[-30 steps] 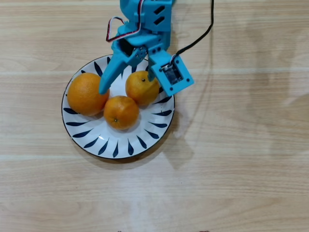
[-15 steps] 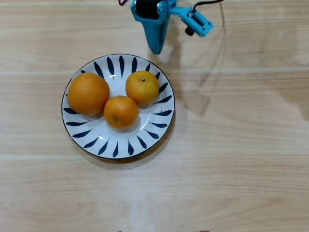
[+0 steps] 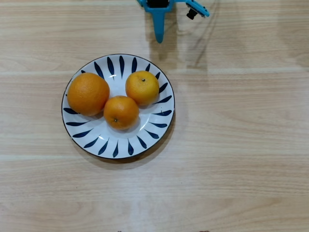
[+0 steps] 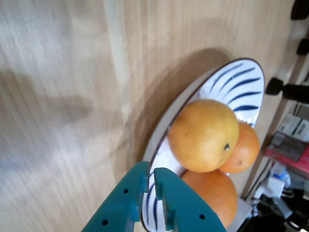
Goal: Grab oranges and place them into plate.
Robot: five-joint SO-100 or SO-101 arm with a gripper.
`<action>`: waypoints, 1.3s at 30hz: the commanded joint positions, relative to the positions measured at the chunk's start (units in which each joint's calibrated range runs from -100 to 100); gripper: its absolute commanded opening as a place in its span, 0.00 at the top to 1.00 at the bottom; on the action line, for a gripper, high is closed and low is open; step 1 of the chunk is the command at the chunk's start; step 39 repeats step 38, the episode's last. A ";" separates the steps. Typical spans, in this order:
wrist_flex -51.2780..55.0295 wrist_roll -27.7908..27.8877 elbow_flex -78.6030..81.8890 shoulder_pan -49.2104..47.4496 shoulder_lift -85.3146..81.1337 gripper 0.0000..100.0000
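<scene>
All three oranges (image 3: 120, 95) sit close together on the white and blue plate (image 3: 145, 140). The blue gripper (image 3: 158, 37) is above the table at 12 o'clock from the plate, well apart. Its fingers are almost together and hold nothing. The job looks done.

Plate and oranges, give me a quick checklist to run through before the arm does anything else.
1. All three oranges on the plate: ok, the large orange, the yellower orange and the small orange sit inside its rim.
2. Fruit stable: ok, clustered and touching, none on the rim.
3. Gripper empty: ok, jaws nearly closed with nothing between them.
4. Gripper clear of the plate: ok, at the top edge of the overhead view.
5. Stray fruit on the table: ok, none visible.
</scene>
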 commanded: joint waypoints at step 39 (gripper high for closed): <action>4.05 -0.95 19.31 -1.32 -18.03 0.98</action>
